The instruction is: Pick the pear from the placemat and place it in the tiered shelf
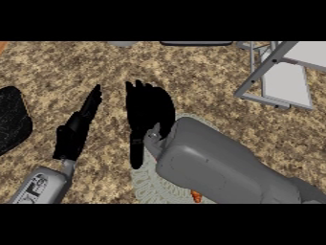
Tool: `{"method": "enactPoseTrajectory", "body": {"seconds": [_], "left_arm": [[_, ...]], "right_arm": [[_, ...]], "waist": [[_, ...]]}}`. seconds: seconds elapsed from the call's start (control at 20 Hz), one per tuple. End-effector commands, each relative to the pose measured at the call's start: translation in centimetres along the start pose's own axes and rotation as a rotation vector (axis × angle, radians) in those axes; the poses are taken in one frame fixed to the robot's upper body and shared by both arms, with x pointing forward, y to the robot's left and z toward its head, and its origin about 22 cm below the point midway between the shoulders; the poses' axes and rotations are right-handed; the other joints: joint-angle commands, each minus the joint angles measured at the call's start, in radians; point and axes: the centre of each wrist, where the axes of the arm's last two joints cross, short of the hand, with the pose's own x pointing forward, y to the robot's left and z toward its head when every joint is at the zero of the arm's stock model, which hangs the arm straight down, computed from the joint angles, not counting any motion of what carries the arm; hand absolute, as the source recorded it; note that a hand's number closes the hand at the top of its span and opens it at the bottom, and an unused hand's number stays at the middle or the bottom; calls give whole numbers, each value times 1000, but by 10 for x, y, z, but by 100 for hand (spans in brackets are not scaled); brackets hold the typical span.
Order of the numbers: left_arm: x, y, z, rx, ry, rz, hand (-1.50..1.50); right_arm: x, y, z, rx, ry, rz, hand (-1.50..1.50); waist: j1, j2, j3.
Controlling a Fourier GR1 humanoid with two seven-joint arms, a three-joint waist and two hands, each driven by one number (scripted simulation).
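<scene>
Two hands over speckled bench [193, 76]. Right hand [150, 112] hangs palm-down above pale mat [146, 184], fingers straight and apart, clamped on nothing. Left hand [81, 127] edge-on beside it, fingers straight, together. Pear hidden, cannot tell where. Orange scrap [196, 195] shows under right forearm. Grey shelf [282, 76] upper right, well apart from hands. Dark mat [3, 122] at left edge.

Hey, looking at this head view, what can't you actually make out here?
- Pear: not visible; the right forearm and right hand cover most of the placemat.
- Orange object: only a sliver shows beside the forearm.
- Tiered shelf: cut off by the top and right edges.
- Right hand's fingers: silhouette too dark to read.
</scene>
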Motion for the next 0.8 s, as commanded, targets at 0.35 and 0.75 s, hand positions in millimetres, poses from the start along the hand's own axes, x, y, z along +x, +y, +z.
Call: {"method": "enactPoseTrajectory", "body": {"seconds": [0.35,0.75], "left_arm": [[-2,8,9,-3,3,0,0],[9,6,-12,13,-11,4,0]], "right_arm": [[-3,34,-8,36,192,65,-150],[-9,33,-19,33,207,89,-150]], "waist": [[3,1,0],[-3,3,0]]}}
